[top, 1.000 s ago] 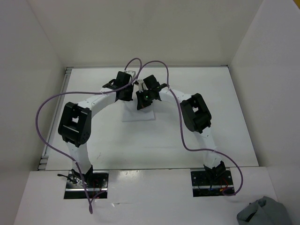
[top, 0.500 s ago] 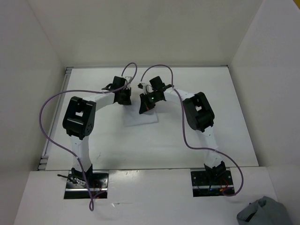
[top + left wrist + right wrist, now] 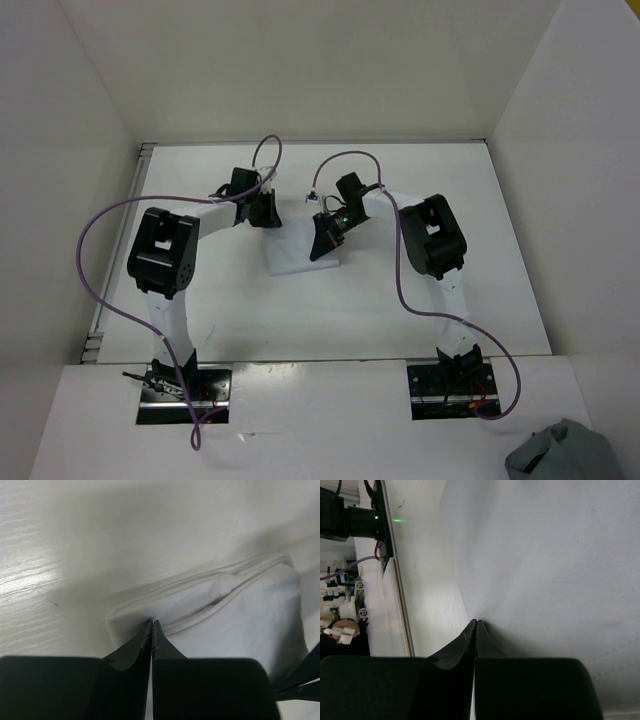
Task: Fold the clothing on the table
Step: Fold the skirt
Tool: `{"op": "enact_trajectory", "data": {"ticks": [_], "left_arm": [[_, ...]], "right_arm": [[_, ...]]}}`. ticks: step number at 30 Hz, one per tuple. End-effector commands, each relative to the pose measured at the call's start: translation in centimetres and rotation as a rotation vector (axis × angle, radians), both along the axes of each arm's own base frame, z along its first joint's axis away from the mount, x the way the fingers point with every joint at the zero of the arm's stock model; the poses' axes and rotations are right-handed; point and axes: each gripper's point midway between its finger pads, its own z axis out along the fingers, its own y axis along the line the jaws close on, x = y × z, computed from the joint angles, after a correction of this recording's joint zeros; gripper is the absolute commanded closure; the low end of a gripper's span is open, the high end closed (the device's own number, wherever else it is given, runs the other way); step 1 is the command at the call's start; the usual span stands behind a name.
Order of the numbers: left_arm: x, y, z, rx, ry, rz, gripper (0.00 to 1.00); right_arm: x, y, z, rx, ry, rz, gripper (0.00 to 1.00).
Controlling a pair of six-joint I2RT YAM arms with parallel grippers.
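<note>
Near the middle of the table (image 3: 480, 250) lies the clothing (image 3: 293, 257), a small white piece folded into a compact, roughly square pad, with both arms bent in over it from either side. In my left wrist view the left gripper (image 3: 152, 624) has its jaws pressed together, tips resting right at the layered, hemmed edge of the clothing, near one corner. I cannot tell whether any fabric is pinched between them. In the right wrist view the right gripper (image 3: 476, 623) is closed as well, its tips sitting where a pale grey-white surface meets the brighter tabletop. Whether it holds cloth I cannot tell either. From above, the right gripper sits at the clothing's right edge and the left gripper at its far left corner. A grey-blue cloth bundle (image 3: 562, 455) sits off the table, bottom right.
</note>
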Motion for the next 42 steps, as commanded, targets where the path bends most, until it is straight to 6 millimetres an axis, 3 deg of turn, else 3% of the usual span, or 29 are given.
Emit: {"op": "enact_trajectory", "data": {"ticks": [1,3,6,8,9,10,11,12,13,15,16,17,19,21,22,23,24,25,26,27,28,29,31,35,39,42], "left_arm": [[1.2,-1.2,3.5,-0.079,-0.11,-0.039,0.95],[1.2,-1.2,2.0,-0.07,-0.067,-0.038,0.95],[1.3,-1.3,2.2,-0.086,-0.056,-0.06,0.91],[1.0,-1.3,3.7,-0.102,-0.093,-0.054,0.88],[1.0,-1.2,6.7,-0.114,-0.152,-0.056,0.87],[1.1,-1.1,8.4,-0.12,-0.186,-0.044,0.85],[0.9,-0.4,9.4,-0.094,-0.195,-0.013,0.7],[0.9,0.0,12.8,-0.091,-0.255,0.004,0.67],[1.4,0.1,16.0,-0.095,-0.305,0.013,0.67],[0.6,0.9,19.6,-0.072,-0.332,0.033,0.52],[0.3,1.1,21.6,-0.06,-0.337,0.035,0.46],[0.1,1.6,22.7,-0.044,-0.343,0.055,0.4],[-1.1,2.5,22.4,-0.004,-0.268,0.077,0.32],[-2.1,3.0,22.3,0.016,-0.227,0.097,0.25],[-3.0,3.5,22.2,0.033,-0.203,0.106,0.24],[-3.8,3.7,22.6,0.031,-0.207,0.107,0.13],[-4.8,3.9,21.5,0.039,-0.181,0.105,0.12],[-5.4,4.4,21.1,0.054,-0.172,0.117,0.12],[-6.2,4.9,21.5,0.059,-0.179,0.138,0.1],[-7.0,5.7,20.4,0.097,-0.149,0.163,0.08],[-7.6,6.4,20.5,0.119,-0.148,0.183,0.0],[-7.8,7.2,20.1,0.156,-0.134,0.211,0.0],[-9.1,8.4,19.4,0.24,-0.11,0.251,0.0],[-11.2,9.4,19.4,0.259,-0.127,0.263,0.0],[-12.4,10.3,20.8,0.249,-0.192,0.302,0.0],[-13.0,11.3,20.8,0.294,-0.188,0.321,0.0]], "right_arm": [[-0.5,-0.1,-0.3,0.002,0.039,0.01,1.0],[0.0,-0.9,-2.1,-0.025,0.108,-0.029,1.0],[0.3,-1.3,-1.5,0.024,0.132,-0.02,1.0],[0.9,-1.8,1.5,0.084,0.076,-0.02,1.0],[1.2,-2.3,2.4,0.092,0.058,-0.035,1.0],[1.5,-2.5,3.6,0.114,0.027,-0.039,0.98],[1.6,-2.5,4.7,0.125,0.0,-0.038,0.94],[2.9,-3.5,7.0,0.106,-0.057,-0.08,0.85],[3.7,-3.9,8.6,0.089,-0.099,-0.1,0.62],[5.9,-5.6,12.3,0.029,-0.218,-0.189,0.45],[6.5,-6.3,13.2,-0.004,-0.251,-0.227,0.27],[7.1,-7.0,13.7,-0.053,-0.288,-0.267,0.2],[8.4,-9.5,14.9,-0.216,-0.394,-0.382,0.07],[9.1,-12.3,14.6,-0.375,-0.444,-0.478,0.0],[8.9,-13.1,15.8,-0.397,-0.484,-0.508,0.0],[9.0,-14.4,16.2,-0.422,-0.509,-0.546,0.0],[8.0,-15.6,14.8,-0.455,-0.49,-0.561,0.0],[7.6,-17.4,16.9,-0.451,-0.556,-0.608,0.0],[6.6,-18.3,16.0,-0.47,-0.551,-0.623,0.0],[5.9,-18.9,16.2,-0.486,-0.573,-0.626,0.0],[5.2,-20.2,17.7,-0.501,-0.618,-0.671,0.0],[4.3,-20.8,17.0,-0.525,-0.611,-0.677,0.0],[3.1,-22.5,17.9,-0.54,-0.634,-0.713,0.0],[1.4,-24.0,19.1,-0.513,-0.656,-0.737,0.0],[0.5,-25.0,21.0,-0.467,-0.705,-0.759,0.0],[0.5,-25.3,21.1,-0.46,-0.713,-0.782,0.0]]}}
